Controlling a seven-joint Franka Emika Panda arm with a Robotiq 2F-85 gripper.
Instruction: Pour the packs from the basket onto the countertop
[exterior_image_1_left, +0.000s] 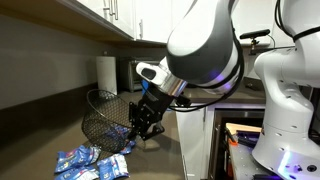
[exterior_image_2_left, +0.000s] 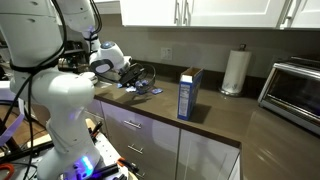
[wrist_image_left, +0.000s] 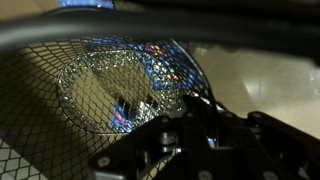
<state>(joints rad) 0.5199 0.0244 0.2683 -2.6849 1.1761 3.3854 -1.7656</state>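
The black wire-mesh basket (exterior_image_1_left: 104, 116) is tipped on its side above the countertop (exterior_image_1_left: 40, 135), its mouth turned up. My gripper (exterior_image_1_left: 141, 118) is shut on the basket's rim. Several shiny blue packs (exterior_image_1_left: 88, 158) lie scattered on the counter just below and in front of it. In an exterior view the basket (exterior_image_2_left: 141, 73) and packs (exterior_image_2_left: 149, 90) sit at the counter's far end by the gripper (exterior_image_2_left: 128, 76). The wrist view looks into the basket (wrist_image_left: 95, 95); blue packs (wrist_image_left: 160, 62) show through its mesh above the gripper (wrist_image_left: 195, 128).
A tall blue-and-white box (exterior_image_2_left: 188, 93) stands mid-counter. A paper towel roll (exterior_image_2_left: 234, 70) stands by the back wall and a toaster oven (exterior_image_2_left: 296, 88) sits at the far end. White cabinets (exterior_image_1_left: 110, 15) hang overhead. The counter's front edge (exterior_image_1_left: 182, 150) runs beside the packs.
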